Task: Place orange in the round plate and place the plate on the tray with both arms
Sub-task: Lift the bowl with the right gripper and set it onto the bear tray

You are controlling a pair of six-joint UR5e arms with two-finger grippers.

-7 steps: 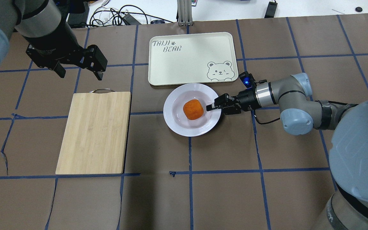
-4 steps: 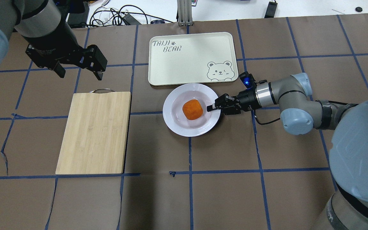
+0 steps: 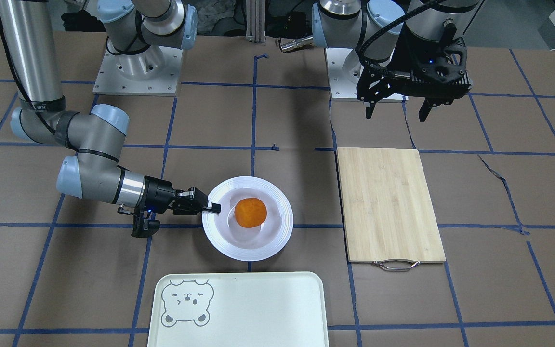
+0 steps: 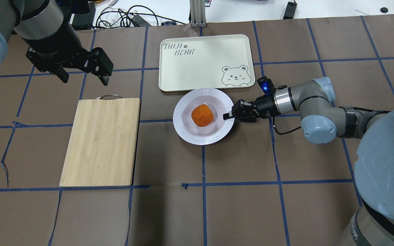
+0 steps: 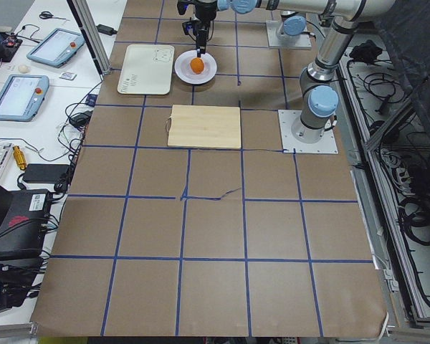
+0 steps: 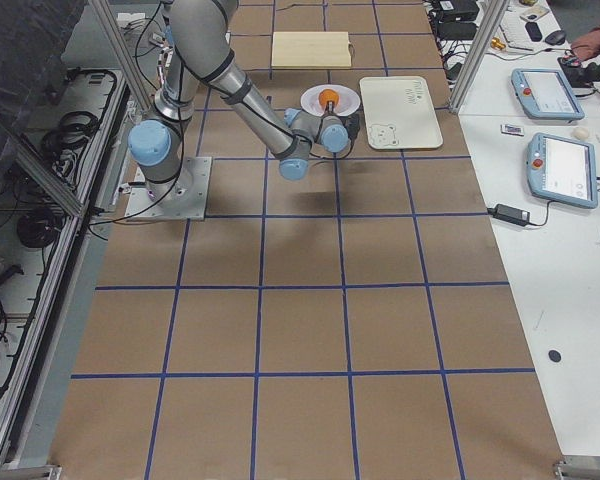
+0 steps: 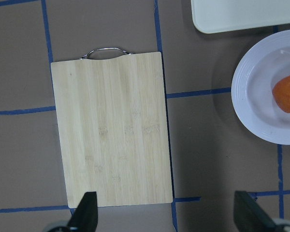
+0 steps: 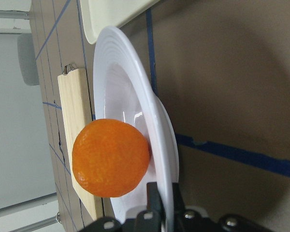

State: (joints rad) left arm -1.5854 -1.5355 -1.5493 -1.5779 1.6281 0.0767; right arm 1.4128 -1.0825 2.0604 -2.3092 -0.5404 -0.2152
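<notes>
Since a second ago, your round plate (image 4: 187, 131) and the orange (image 4: 202, 115) in it have shifted slightly left and far in the overhead view, while both grippers have hardly moved. Now, from the largest thing down: the brown paper-covered table (image 4: 251, 205) carries everything. On its left lies the bamboo cutting board (image 4: 101, 141), flat, with its metal handle at the far end. The tray (image 4: 200, 68) sits at the far middle, with its bear drawing in the near right corner. The plate lies just near of the tray's near edge and is not on it; whether its rim is clear of the table, you cannot tell from these views. You will see the left gripper hanging above the table, high over the board, with its fingers (image 7: 87, 212) spread wide and holding nothing. The right gripper reaches in low from the right, and the wrist view shows its jaws pinched on the plate's right rim, one finger on each face. The orange rests in the plate's sunken centre, just clear of those fingertips.
</notes>
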